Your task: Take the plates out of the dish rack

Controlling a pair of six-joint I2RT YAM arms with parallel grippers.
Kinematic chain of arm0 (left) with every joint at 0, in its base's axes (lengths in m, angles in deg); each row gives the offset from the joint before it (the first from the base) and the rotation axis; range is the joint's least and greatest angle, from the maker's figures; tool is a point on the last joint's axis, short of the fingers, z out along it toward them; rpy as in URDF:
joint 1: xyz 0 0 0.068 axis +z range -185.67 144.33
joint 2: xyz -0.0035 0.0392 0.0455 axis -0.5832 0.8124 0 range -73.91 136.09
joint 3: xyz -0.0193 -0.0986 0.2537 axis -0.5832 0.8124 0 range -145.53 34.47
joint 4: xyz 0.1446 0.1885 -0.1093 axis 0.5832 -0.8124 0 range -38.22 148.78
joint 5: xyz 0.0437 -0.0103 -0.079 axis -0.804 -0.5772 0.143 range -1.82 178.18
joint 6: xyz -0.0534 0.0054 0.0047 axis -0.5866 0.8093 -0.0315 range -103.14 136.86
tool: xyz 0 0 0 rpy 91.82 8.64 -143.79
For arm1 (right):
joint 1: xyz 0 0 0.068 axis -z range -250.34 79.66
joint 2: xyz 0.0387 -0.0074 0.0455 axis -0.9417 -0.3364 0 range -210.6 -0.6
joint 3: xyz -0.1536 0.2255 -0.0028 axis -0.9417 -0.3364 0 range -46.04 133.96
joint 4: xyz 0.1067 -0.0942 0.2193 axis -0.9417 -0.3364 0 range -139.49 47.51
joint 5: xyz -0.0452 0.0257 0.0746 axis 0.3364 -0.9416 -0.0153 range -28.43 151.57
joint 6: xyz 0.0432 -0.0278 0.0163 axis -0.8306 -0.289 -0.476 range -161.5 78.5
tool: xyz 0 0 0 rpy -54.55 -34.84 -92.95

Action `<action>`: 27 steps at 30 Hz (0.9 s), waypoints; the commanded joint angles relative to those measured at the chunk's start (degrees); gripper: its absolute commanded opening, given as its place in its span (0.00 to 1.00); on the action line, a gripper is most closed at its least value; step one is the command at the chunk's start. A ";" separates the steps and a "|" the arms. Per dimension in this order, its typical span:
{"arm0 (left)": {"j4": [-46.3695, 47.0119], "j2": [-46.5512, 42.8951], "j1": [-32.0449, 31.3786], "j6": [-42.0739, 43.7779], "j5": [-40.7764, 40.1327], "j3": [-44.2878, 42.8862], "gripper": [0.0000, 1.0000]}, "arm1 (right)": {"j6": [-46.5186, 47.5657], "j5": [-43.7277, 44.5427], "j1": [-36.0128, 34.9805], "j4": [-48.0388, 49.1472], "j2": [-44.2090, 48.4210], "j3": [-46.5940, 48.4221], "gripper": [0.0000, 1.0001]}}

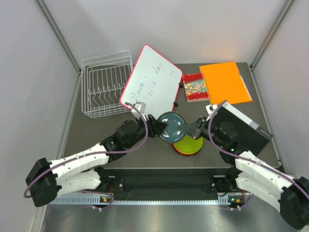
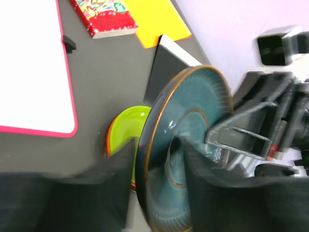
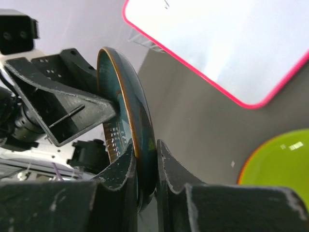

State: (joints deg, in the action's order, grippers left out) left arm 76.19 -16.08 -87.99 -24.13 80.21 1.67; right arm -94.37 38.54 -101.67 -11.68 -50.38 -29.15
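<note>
Booth: Grippers nose to nose just ahead of the arm bases! The right gripper (image 3: 146,147) is clamped on the rim of the dark teal plate (image 1: 171,126), fingers (image 3: 123,169) tight against both faces.

Floor: And the left gripper (image 2: 159,157)?

Booth: It straddles the opposite rim, one finger against the plate's face. Pinching or slack, I can't tell.

Floor: So where does the plate sit?

Booth: Up in the air between the two, off the table (image 1: 91,130). From overhead it overlaps the edge of a stack.

Floor: What's in the stack?

Booth: The lime green plate (image 1: 190,145) is on top, and the rim of the orange plate (image 2: 108,140) peeks out beneath it. Just to its right, a black slab with a white edge (image 1: 244,128) lies under the right arm.

Floor: Further back?

Booth: The pink-framed whiteboard (image 1: 152,79) sits mid-table, scribbled on and set askew. The dish rack (image 1: 106,84) is in the far left corner, just beside it. Far right are a red book (image 1: 194,87) and an orange folder (image 1: 224,82), side by side.
</note>
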 commanded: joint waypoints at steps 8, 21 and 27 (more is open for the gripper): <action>-10.80 -7.89 -1.12 13.65 -17.84 -2.45 0.99 | 11.90 10.55 11.02 -40.02 18.93 4.39 0.00; -21.71 -21.16 -1.12 16.65 -35.09 1.59 0.99 | 14.45 11.07 13.84 -38.90 12.79 1.93 0.00; -24.17 -23.28 -1.12 17.61 -40.63 1.77 0.99 | 14.02 8.70 13.84 -34.33 8.22 0.61 0.00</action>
State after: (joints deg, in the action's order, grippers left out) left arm 54.03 -38.20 -89.01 -8.28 45.11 3.09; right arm -80.05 49.76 -88.52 -54.65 -40.48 -28.76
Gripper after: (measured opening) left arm 0.987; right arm 0.118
